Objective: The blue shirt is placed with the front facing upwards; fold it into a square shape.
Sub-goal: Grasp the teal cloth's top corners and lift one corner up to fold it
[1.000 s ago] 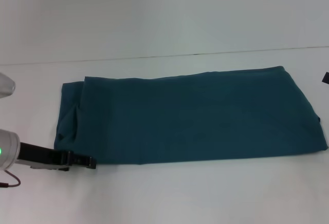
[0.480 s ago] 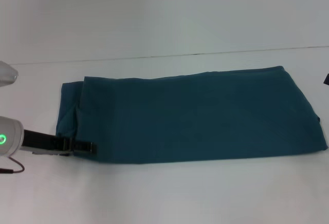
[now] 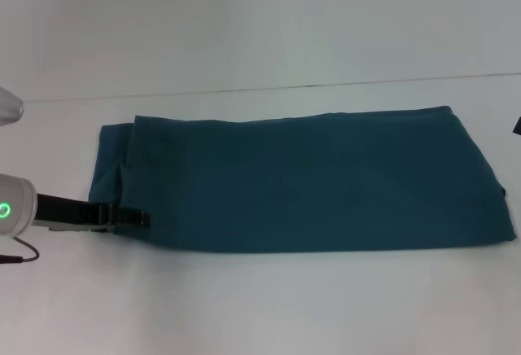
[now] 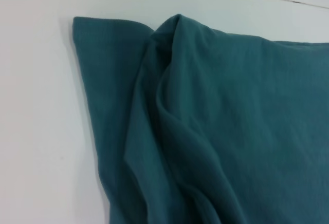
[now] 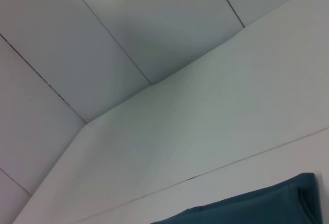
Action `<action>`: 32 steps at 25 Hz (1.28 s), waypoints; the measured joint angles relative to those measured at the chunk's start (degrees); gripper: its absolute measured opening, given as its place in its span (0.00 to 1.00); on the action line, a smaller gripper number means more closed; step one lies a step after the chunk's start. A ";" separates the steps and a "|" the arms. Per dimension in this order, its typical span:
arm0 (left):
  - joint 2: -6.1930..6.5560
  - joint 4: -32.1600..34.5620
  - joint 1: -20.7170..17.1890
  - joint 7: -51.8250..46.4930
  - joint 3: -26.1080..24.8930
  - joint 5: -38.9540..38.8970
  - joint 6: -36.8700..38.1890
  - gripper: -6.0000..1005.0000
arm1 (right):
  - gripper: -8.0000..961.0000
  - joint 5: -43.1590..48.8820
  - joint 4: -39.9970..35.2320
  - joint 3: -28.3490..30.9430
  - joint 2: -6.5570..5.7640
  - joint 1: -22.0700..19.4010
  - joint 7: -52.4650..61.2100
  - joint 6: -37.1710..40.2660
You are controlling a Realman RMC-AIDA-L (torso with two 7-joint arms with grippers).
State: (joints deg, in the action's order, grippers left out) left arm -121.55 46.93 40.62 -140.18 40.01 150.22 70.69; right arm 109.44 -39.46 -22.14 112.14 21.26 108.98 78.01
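Observation:
The blue shirt (image 3: 309, 180) lies folded into a long teal band across the table, with no lettering showing. My left gripper (image 3: 137, 218) reaches in from the left, low over the shirt's near-left edge, and its tip overlaps the cloth. In the left wrist view the shirt's (image 4: 216, 121) left end shows a raised crease running from its far corner toward the camera. At the right edge of the head view, beside the shirt's far-right corner, only a dark sliver of my right gripper (image 3: 517, 126) shows. The right wrist view catches that corner of the shirt (image 5: 267, 201).
The white table (image 3: 269, 306) runs on in front of the shirt and to its left. A white wall (image 3: 260, 21) rises behind the table's far edge.
My left gripper has moved away from me, from the shirt's near-left corner up along its left end. The shirt's near edge has shifted slightly away too.

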 joint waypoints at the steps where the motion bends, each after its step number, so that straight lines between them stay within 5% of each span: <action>1: 0.01 0.03 -0.04 0.00 -0.03 -0.02 0.00 0.84 | 0.83 -0.01 0.00 0.00 0.00 0.00 0.00 0.00; 19: -0.04 0.19 -0.69 -0.12 -0.26 -0.08 -1.50 0.83 | 0.81 -0.02 0.00 -0.01 0.00 0.21 0.00 -0.23; 24: -0.18 0.15 -0.91 -0.65 -0.29 0.41 -2.76 0.65 | 0.81 -0.02 0.00 -0.01 0.00 0.26 0.00 -0.23; 27: -0.23 0.20 -1.28 -0.99 -0.29 0.45 -3.29 0.45 | 0.80 -0.02 0.00 -0.01 0.07 0.33 0.00 -0.33; 32: -0.20 0.40 -1.57 -1.12 -0.53 0.24 -3.37 0.33 | 0.79 -0.01 0.00 0.00 0.17 0.19 0.00 -0.41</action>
State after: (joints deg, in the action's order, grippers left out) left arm -121.75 47.33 39.04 -141.30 39.48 150.46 67.32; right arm 109.42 -39.46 -22.15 112.31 21.46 108.98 77.60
